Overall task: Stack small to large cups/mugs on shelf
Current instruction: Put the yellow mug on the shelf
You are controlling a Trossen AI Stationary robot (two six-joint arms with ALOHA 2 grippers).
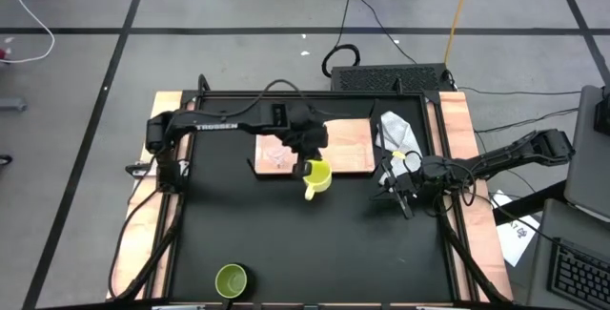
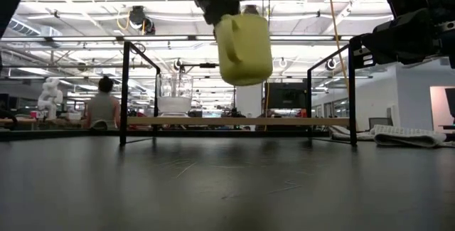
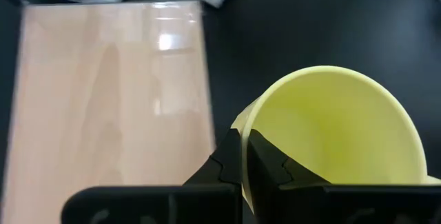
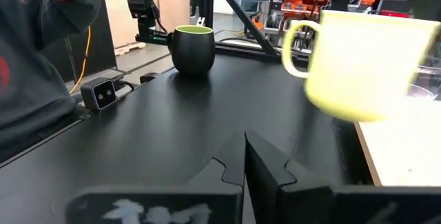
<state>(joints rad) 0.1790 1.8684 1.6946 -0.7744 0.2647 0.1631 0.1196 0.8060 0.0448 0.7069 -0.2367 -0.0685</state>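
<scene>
Holding the yellow mug by its rim in clenched jaws, your left gripper carries it in the air at the shelf's front edge. 1 glass cup already stands on the shelf. The green mug waits untouched near the table's front. Your right gripper rests empty, jaws closed. "TROSSEN" is printed on the left arm.

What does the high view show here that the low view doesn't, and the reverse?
Only the high view: the green mug near the table's front edge, and the right gripper, shut and empty, near the white cloth. Only the low view: the yellow mug hanging clear above the table, and a seated person in the room behind. Both: the yellow mug held by the left gripper, the glass cup on the shelf.
</scene>
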